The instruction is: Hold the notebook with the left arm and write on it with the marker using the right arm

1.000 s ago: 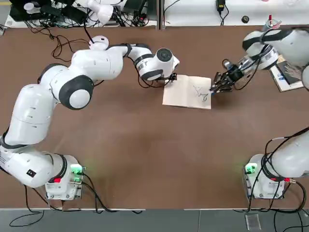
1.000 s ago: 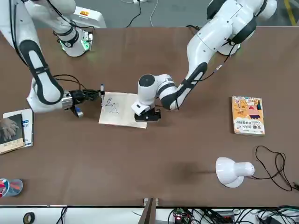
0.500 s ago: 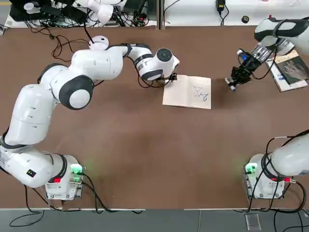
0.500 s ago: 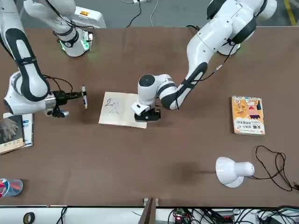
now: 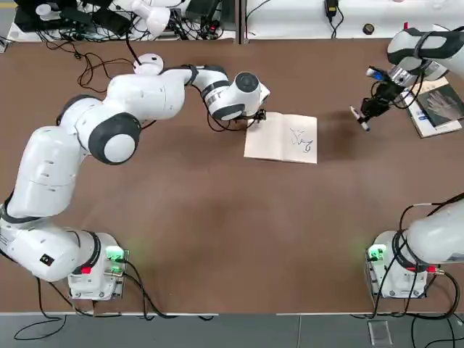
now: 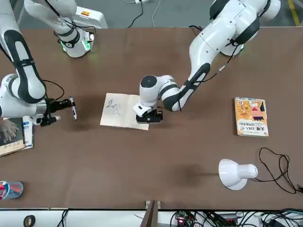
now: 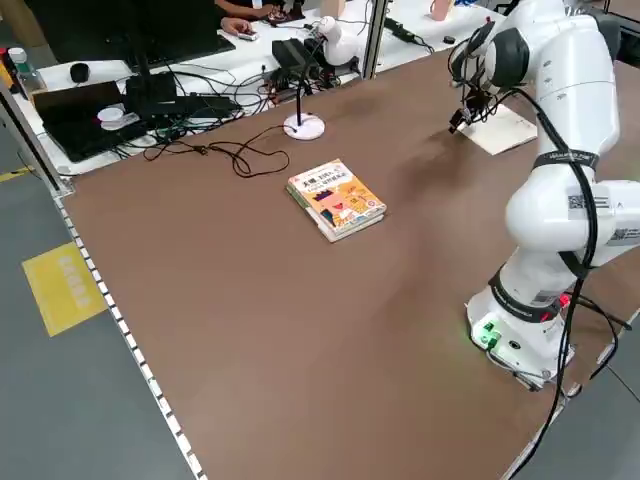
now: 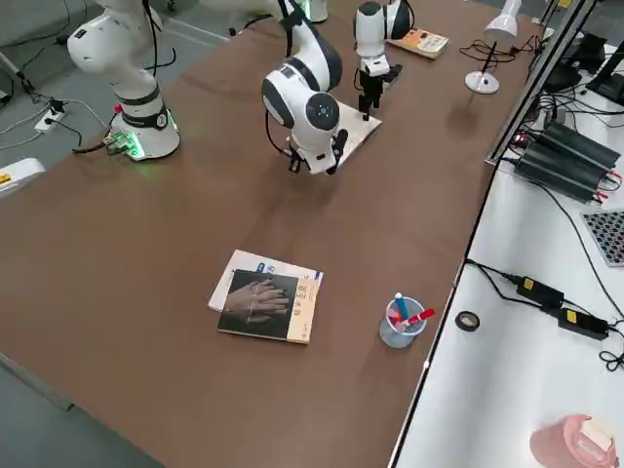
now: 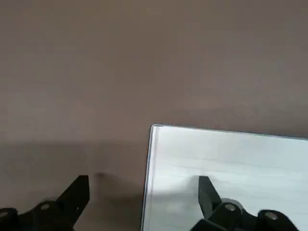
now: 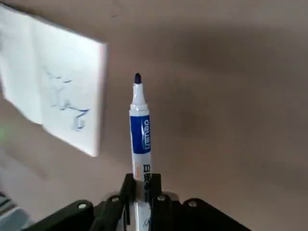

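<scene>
The right tool (image 5: 375, 109), clamped on the marker (image 5: 360, 118), hangs upper right in the top view; the notebook (image 5: 281, 138) lies left of its tip, the open left tool (image 5: 250, 116) pinning its far corner.

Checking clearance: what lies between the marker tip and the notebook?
Only bare table, seen from the top: marker in the right claw, notebook apart.
</scene>
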{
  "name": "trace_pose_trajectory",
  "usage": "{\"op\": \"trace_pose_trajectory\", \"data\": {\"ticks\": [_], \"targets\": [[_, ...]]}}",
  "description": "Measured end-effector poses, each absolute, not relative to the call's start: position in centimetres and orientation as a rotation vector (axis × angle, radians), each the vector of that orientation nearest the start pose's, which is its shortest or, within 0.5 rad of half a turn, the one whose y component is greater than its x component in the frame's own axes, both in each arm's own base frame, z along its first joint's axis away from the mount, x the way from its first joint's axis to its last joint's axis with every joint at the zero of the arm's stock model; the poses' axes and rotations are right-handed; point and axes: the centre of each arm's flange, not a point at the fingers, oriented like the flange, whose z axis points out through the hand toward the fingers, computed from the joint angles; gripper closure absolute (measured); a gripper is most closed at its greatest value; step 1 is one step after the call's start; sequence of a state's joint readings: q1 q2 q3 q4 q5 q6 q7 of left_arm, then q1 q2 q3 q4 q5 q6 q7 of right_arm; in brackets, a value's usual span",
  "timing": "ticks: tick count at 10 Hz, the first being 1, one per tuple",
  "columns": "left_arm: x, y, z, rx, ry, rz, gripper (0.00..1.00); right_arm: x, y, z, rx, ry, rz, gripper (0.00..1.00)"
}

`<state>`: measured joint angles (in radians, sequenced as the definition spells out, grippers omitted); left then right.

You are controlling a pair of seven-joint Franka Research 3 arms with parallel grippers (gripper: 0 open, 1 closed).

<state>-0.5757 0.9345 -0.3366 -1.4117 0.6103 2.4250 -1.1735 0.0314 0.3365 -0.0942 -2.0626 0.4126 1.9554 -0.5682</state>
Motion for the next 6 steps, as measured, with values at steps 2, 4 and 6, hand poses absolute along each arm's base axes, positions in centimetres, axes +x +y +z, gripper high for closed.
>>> {"op": "trace_pose_trajectory", "data": {"ticks": [2, 4, 6], "targets": [[49.4, -54.8, 17.3, -3.158, 0.040, -0.350, 0.00, 55.3, -1.9, 23.6, -2.712, -0.388, 0.399, 0.82], [49.8, -54.9, 18.0, -3.158, 0.034, -0.363, 0.00, 56.1, -2.5, 22.5, -2.740, -0.386, 0.378, 0.82], [50.2, -54.8, 18.9, -3.150, 0.030, -0.374, 0.00, 56.4, -3.2, 21.5, -2.757, -0.371, 0.368, 0.82]]}}
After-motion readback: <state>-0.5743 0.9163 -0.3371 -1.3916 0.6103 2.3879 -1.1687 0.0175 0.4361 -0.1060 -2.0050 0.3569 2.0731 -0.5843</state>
